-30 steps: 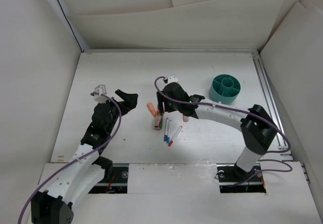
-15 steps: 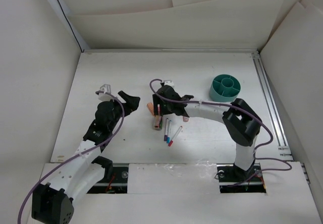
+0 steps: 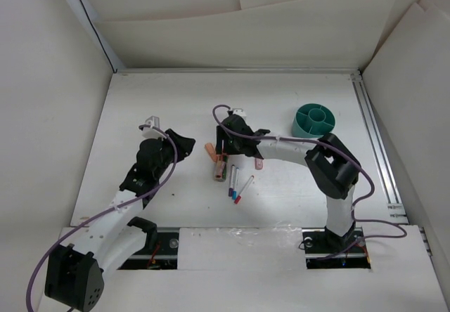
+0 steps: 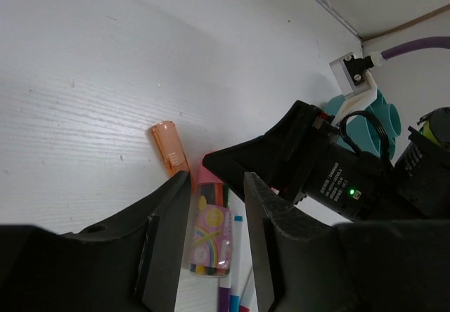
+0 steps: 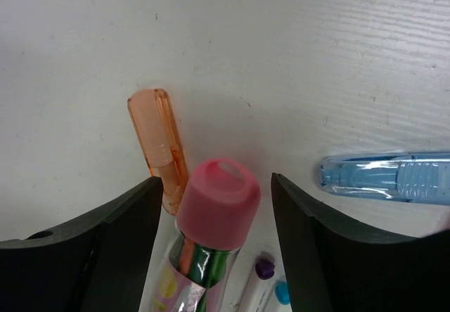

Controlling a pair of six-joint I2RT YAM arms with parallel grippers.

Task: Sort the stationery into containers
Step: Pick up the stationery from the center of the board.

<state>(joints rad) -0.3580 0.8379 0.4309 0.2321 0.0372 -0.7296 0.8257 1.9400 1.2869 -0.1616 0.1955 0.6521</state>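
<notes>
The stationery lies mid-table: an orange marker (image 3: 209, 150), a pink-capped tube (image 3: 219, 170) of coloured sticks, thin white pens (image 3: 235, 183) and a pink marker (image 3: 258, 163). My right gripper (image 3: 223, 152) is low over the tube's cap. In the right wrist view it (image 5: 216, 182) is open, with the pink cap (image 5: 218, 199) between the fingers and a gap on each side. The orange marker (image 5: 158, 147) lies at the left, a light blue marker (image 5: 387, 178) at the right. My left gripper (image 3: 184, 145) is left of the pile, jaws narrowly apart (image 4: 214, 182), nothing between them. The teal container (image 3: 314, 122) stands at the right.
White walls close in the table on three sides, and a metal rail (image 3: 371, 140) runs along the right edge. The right arm's purple cable (image 3: 295, 142) arcs over the area between the pile and the cup. Seen from the left wrist, the right gripper's body (image 4: 316, 168) is close ahead.
The left gripper's jaws have closed from wide to a narrow gap, and it has shifted slightly right. The right gripper has settled over the pink-capped tube, jaws a little narrower.
</notes>
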